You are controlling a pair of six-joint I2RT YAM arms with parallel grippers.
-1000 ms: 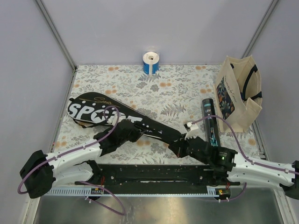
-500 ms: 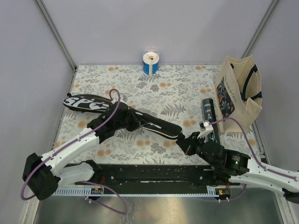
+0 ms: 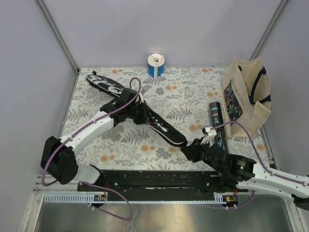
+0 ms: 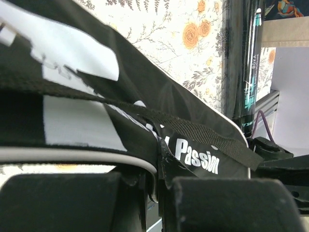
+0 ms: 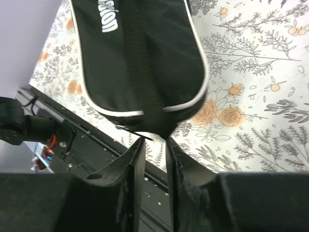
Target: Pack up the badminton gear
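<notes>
so packing the badminton stuff, here's where i'm at. my left gripper [image 3: 140, 112] is clamped tight on the cover [image 3: 164, 128], about mid-length, right where the strap [image 4: 203, 137] runs along it. i think that's the sensible spot, since a long floppy thing balances better from the middle than from an end. the cover runs diagonally over the table [image 3: 193, 92], fat head end toward the far left corner, skinny end pointing at my right gripper [image 5: 154, 143]. it looks turned up on its edge rather than lying flat, and the near end seems to hang a bit above the floral top. my right one sits at that skinny end with its fingers [image 5: 136, 157] parted just a little. the strap's tip is right at the fingertips, and i honestly can't tell if it's touching them, but it's no real grip. so my read is the left one is carrying it alone. the tube [image 3: 217, 124] is lying on the table just beside the bag [image 3: 247, 99], well clear of the cover. the roll [image 3: 155, 64] is off at the far edge. no rackets or shuttlecocks in sight; whether they're in the cover, no idea.
</notes>
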